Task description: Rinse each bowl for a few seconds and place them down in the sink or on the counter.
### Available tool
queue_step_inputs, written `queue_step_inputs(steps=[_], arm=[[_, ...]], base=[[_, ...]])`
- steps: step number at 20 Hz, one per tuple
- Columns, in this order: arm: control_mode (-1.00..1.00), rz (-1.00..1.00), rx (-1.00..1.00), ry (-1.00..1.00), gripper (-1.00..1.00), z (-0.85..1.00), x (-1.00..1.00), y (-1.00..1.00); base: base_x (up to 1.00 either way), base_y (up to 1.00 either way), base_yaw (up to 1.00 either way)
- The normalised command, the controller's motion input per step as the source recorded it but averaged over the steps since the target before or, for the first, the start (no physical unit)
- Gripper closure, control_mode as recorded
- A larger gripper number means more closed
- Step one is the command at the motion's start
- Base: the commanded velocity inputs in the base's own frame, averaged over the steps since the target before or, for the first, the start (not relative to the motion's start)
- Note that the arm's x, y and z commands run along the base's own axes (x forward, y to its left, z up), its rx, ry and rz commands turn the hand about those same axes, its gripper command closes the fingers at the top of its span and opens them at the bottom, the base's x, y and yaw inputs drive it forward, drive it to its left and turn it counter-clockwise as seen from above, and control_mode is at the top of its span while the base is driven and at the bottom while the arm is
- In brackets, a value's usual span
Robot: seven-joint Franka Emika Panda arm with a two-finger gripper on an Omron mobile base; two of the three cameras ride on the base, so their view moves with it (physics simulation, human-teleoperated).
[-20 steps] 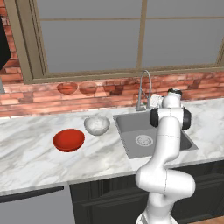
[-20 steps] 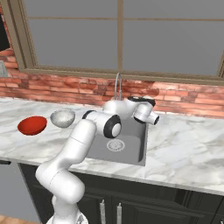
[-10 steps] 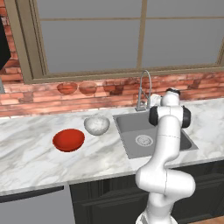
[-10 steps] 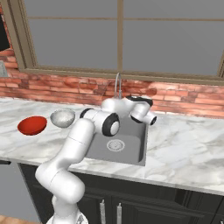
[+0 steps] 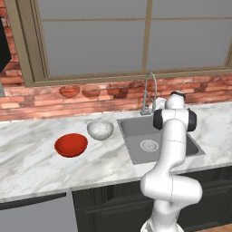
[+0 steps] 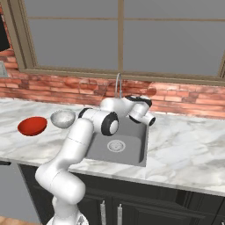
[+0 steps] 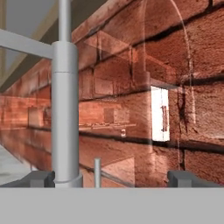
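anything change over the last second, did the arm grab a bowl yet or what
Barely. The hand near the faucet turned slightly, swinging a little toward the sink's left side. Nothing was grabbed: the gripper is open, its jaws wide on either side of the faucet's base, touching nothing. The red bowl and the speckled white bowl sit on the counter as before.
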Motion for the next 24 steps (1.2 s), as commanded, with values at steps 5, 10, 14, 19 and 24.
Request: queue_step_inputs(steps=[5, 10, 14, 19, 24], arm=[[-1.0, 0.0, 0.02, 0.0, 1.0, -0.12, 0.28, 0.0], [-1.0, 0.0, 0.03, 0.0, 1.0, -0.08, 0.12, -0.15], [-1.0, 0.0, 0.04, 0.0, 1.0, -0.07, 0.07, -0.19], [-1.0, -0.01, 0.07, 0.01, 1.0, -0.01, 0.01, -0.42], [-1.0, -0.12, 0.08, 0.11, 1.0, -0.07, 0.29, -0.17]], base=[[0.0, 0.0, 0.0], [0.0, 0.0, 0.0], [0.0, 0.0, 0.0], [0.0, 0.0, 0.0], [0.0, 0.0, 0.0]])
